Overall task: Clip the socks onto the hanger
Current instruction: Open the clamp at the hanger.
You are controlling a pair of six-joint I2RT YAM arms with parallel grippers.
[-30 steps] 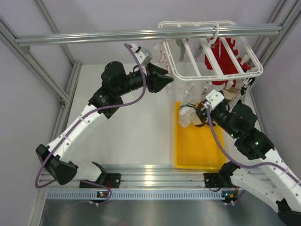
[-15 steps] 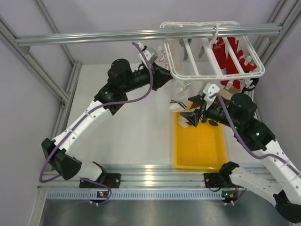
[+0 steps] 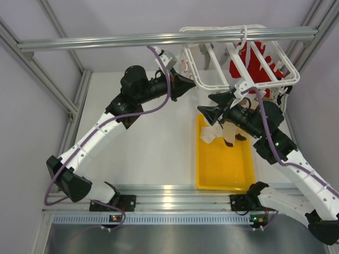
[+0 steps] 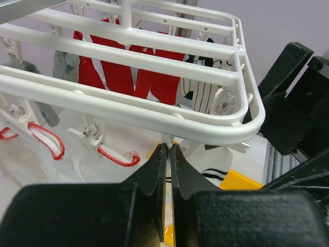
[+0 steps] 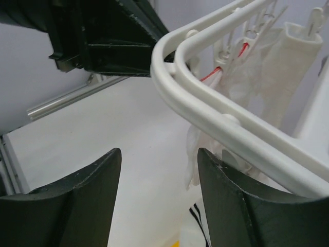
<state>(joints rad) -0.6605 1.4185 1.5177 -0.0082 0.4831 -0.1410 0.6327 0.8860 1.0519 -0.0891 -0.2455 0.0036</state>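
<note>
The white hanger (image 3: 275,79) hangs from the top rail. My left gripper (image 3: 192,87) is at its near left corner. In the left wrist view (image 4: 168,146) its jaws are shut, the tips pinching a thin white piece under the frame (image 4: 205,131) that looks like a clip. A cream sock with dark stripes (image 4: 216,172) hangs just beyond those tips, over the tray (image 3: 211,135). My right gripper (image 3: 207,106) is open and empty just right of the corner, its jaws (image 5: 159,154) below the frame (image 5: 205,103). A second sock with brown blocks (image 3: 231,138) lies in the tray.
The yellow tray (image 3: 222,174) sits under the hanger's left half. A red garment (image 3: 259,66) and pale items (image 5: 288,62) hang from the frame. Red-looped clips (image 4: 115,157) dangle near my left gripper. An aluminium rail (image 3: 132,39) crosses overhead.
My right gripper rose from the tray to the hanger's corner, open and empty. My left gripper closed, its tip staying at the corner.
</note>
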